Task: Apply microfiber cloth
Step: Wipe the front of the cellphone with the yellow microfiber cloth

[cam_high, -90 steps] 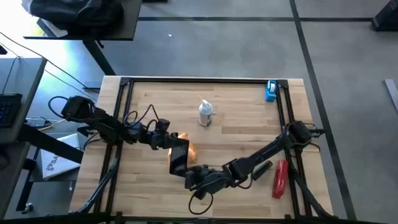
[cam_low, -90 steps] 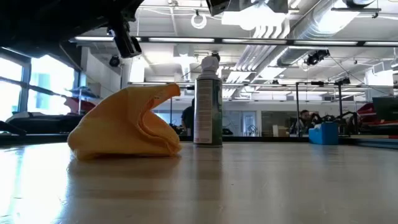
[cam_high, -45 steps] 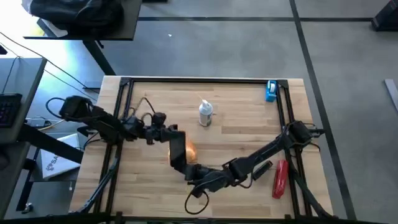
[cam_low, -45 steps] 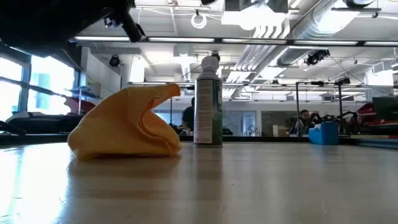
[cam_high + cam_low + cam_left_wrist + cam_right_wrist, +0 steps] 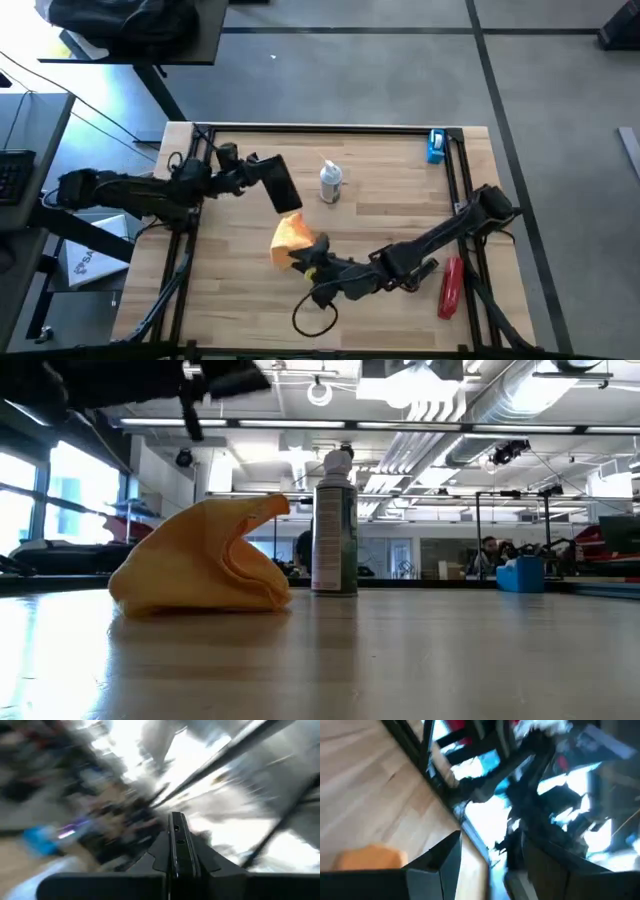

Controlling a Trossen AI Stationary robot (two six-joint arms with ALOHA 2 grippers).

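Observation:
The orange-yellow microfiber cloth [image 5: 291, 238] lies crumpled on the table near its middle, one corner standing up [image 5: 270, 506]. My left gripper [image 5: 262, 170] is shut on a black phone [image 5: 281, 185] and holds it in the air, on the far left side of the cloth. My right gripper [image 5: 308, 262] is up in the air over the cloth's near right side. It is open, with nothing between its fingers [image 5: 437, 865]. The cloth [image 5: 367, 858] shows beside one finger; they do not touch. My left gripper pinches the phone between its two fingers, at the phone's end nearest the arm [image 5: 270, 170]. The fingers come from the table's left. In the left wrist view the phone [image 5: 177, 842] stands edge-on between them. The phone is lifted clear of the table and the cloth.
A spray can [image 5: 330, 183] stands just beyond the cloth toward the far edge. A blue object [image 5: 437, 146] sits at the far right corner. A red tool [image 5: 451, 287] lies near the right edge. A loop of black cable [image 5: 315, 318] hangs from my right arm.
My left gripper has carried the phone from above the cloth toward the table's far edge, leaving the cloth uncovered in the high view. My right gripper has shifted a little toward the cloth. The cloth has kept its place and shape.

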